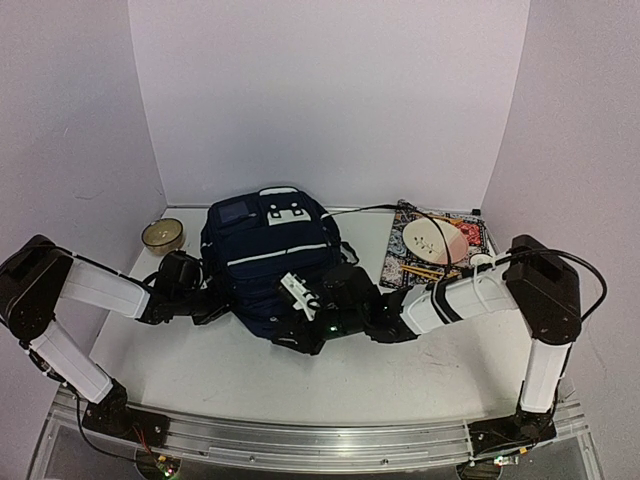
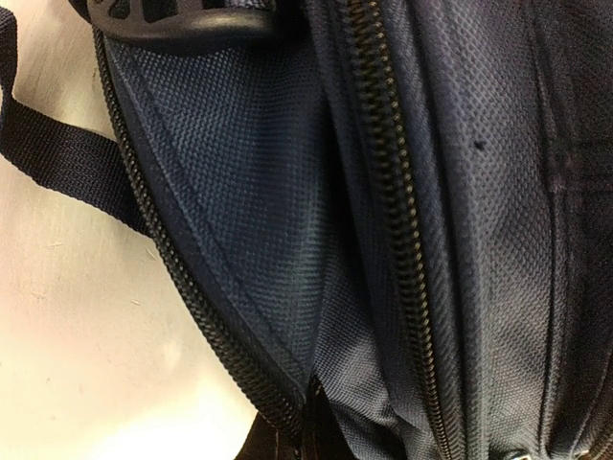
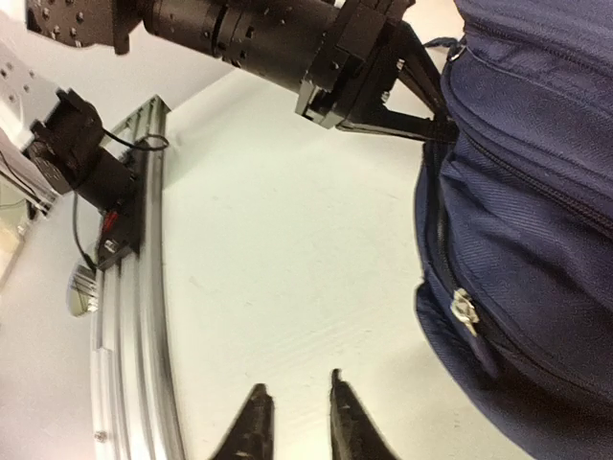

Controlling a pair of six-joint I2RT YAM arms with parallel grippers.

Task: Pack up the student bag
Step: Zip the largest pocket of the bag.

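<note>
From above, the student bag (image 1: 262, 262) sits in the middle of the table (image 1: 200, 360), a bowl (image 1: 162, 235) to its left, a patterned mat (image 1: 405, 247) to its right. Left wrist: blue cloth, two zippers, a black strap and some table, very close. Right wrist: the left gripper (image 3: 436, 120) pinches the bag's edge; the right gripper (image 3: 297, 402), slightly spread, holds nothing beside it.

legible text: none | student bag (image 1: 262, 262) white patches (image 1: 285, 212): marks too small to read | brands, numbers: none

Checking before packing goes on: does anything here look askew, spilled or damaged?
Nothing stands out. The large navy-blue fabric backpack lies flat and undamaged; the round tan bowl sits upright beside it, nothing spilled.
</note>
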